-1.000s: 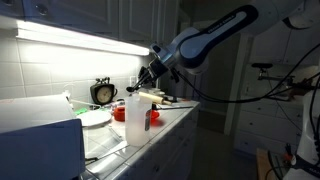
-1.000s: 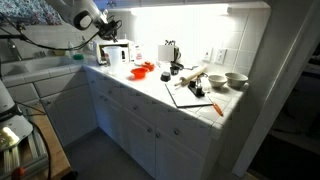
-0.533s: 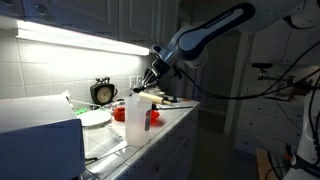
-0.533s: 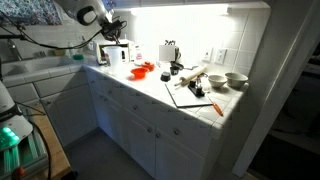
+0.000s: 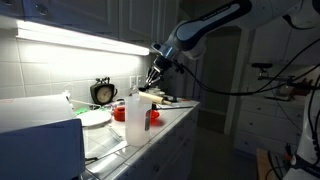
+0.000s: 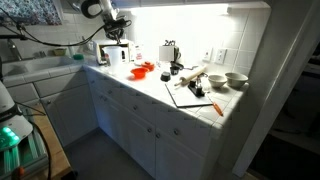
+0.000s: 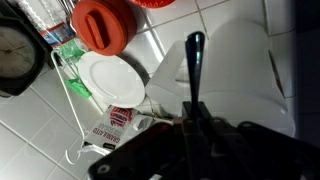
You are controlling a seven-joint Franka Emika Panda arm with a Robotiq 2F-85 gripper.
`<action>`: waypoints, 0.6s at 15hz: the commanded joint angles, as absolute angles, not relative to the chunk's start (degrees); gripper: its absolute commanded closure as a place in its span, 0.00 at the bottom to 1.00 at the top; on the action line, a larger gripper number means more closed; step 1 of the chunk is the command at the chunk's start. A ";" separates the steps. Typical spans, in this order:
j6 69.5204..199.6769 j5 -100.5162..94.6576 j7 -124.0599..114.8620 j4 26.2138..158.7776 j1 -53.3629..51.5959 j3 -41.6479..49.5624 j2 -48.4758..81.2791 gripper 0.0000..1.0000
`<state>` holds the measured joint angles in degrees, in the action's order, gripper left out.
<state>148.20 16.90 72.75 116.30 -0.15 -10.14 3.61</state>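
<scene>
My gripper (image 7: 190, 128) is shut on a dark slender utensil (image 7: 194, 65), which sticks out straight past the fingertips in the wrist view. I hold it in the air above the kitchen counter (image 6: 150, 85). Under it in the wrist view lie a plastic jug (image 7: 240, 70), a white plate (image 7: 112, 78) and a red lidded container (image 7: 103, 25). In both exterior views the gripper (image 5: 153, 74) (image 6: 112, 28) hangs well above the counter, close under the lit cabinet strip.
A clock (image 5: 103, 92), a clear plastic jug (image 5: 135, 120) and a rolling pin (image 5: 150, 96) stand on the counter. Further along it are red bowls (image 6: 143, 70), a light cutting board (image 6: 190, 94), white bowls (image 6: 236, 79) and a white appliance (image 6: 113, 54).
The arm has drifted along the counter, carrying the utensil with it. The grip has stayed shut.
</scene>
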 commanded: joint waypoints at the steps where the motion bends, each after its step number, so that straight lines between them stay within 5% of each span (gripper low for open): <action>1: 142.44 16.19 71.73 113.30 -0.23 -7.17 3.85 0.98; 9: 136.92 14.04 70.64 110.11 0.96 -2.61 8.30 0.98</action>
<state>139.35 16.30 72.65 112.97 0.57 -3.32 5.34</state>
